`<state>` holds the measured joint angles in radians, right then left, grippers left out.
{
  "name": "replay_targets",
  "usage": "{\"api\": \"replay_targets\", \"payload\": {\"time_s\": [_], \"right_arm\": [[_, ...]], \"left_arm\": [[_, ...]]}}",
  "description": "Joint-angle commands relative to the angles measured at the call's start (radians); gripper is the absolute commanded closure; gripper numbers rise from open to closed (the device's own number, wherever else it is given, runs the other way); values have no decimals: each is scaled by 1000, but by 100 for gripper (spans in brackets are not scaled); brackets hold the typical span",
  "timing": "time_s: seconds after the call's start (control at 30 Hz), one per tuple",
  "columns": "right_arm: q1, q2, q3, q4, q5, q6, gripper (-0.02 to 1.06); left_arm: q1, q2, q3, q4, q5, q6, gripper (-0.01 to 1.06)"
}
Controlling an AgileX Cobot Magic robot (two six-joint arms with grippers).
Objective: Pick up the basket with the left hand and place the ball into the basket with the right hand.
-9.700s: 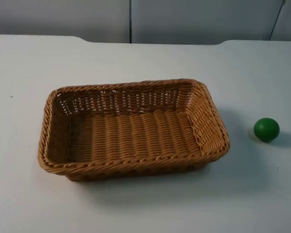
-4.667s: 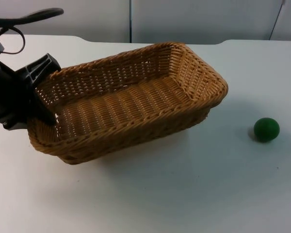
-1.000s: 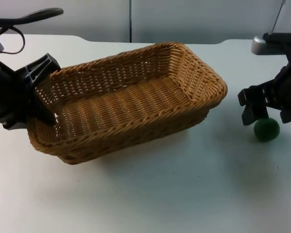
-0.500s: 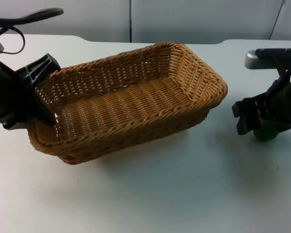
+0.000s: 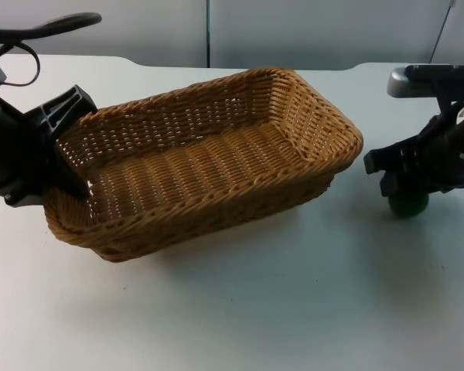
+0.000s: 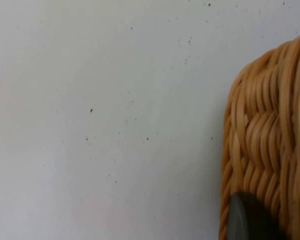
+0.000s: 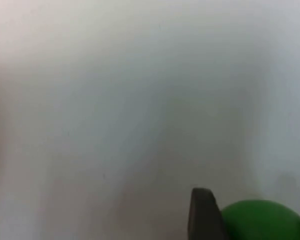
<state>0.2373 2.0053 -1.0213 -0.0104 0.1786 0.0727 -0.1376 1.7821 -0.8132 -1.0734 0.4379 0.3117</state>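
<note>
Right gripper has dropped onto the green ball near the table's right edge; ball has shifted slightly left, so probably pinched, though I can't tell for sure. Left gripper stays clamped on the basket rim, left end, basket tilted. Next: lift, carry over. White table, grey partition behind.

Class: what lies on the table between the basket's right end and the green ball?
Nothing: bare table separates basket from ball, as the top view shows.
</note>
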Motion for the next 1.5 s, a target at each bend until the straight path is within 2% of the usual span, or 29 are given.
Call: {"api": "replay_targets", "payload": {"time_s": [0.0, 0.03, 0.07, 0.1, 0.17, 0.3, 0.33, 0.37, 0.43, 0.47, 0.5, 0.6, 0.63, 0.73, 0.8, 1.07, 1.47], "right_arm": [[0, -6, -51, -39, 2, -11, 102], [-5, -10, -95, -57, 35, -11, 105], [-7, -17, -146, -67, 73, -11, 105], [-7, -17, -146, -67, 73, -11, 105], [-14, -29, -253, -75, 148, -11, 105], [-4, -53, -480, -39, 307, -15, 105], [-4, -53, -480, -39, 307, -15, 105], [8, -55, -531, -10, 354, -34, 105], [40, -55, -612, 102, 455, -150, 105], [57, -55, -640, 186, 502, -228, 105], [57, -55, -640, 186, 502, -228, 105], [118, -55, -670, 468, 618, -507, 105], [140, -55, -670, 527, 649, -559, 105], [189, -51, -670, 564, 670, -595, 105], [237, -33, -668, 564, 679, -595, 105], [325, 40, -668, 532, 698, -592, 105], [332, 140, -668, 513, 676, -585, 105]], "left_arm": [[2, -13, 1, -16, 16, -5, 105], [2, -13, 1, -16, 16, -5, 105], [2, -13, 1, -16, 16, -5, 105], [2, -13, 1, -16, 16, -5, 105], [2, -13, 1, -16, 18, -5, 105], [2, -13, 1, -16, 28, -5, 105], [2, -13, 1, -16, 28, -5, 105], [2, -13, 1, -16, 28, -5, 105], [2, -13, 1, -16, 33, -5, 105], [2, -13, 1, -16, 38, -5, 105], [2, -13, 1, -16, 38, -5, 105], [2, -13, 1, -16, 43, -5, 105], [2, -13, 1, -16, 45, -5, 105], [2, -13, 1, -16, 45, -5, 105], [2, -13, 1, -16, 45, -5, 105], [2, -13, 1, -16, 47, -5, 105], [2, -13, 1, -16, 56, -5, 105]]}}
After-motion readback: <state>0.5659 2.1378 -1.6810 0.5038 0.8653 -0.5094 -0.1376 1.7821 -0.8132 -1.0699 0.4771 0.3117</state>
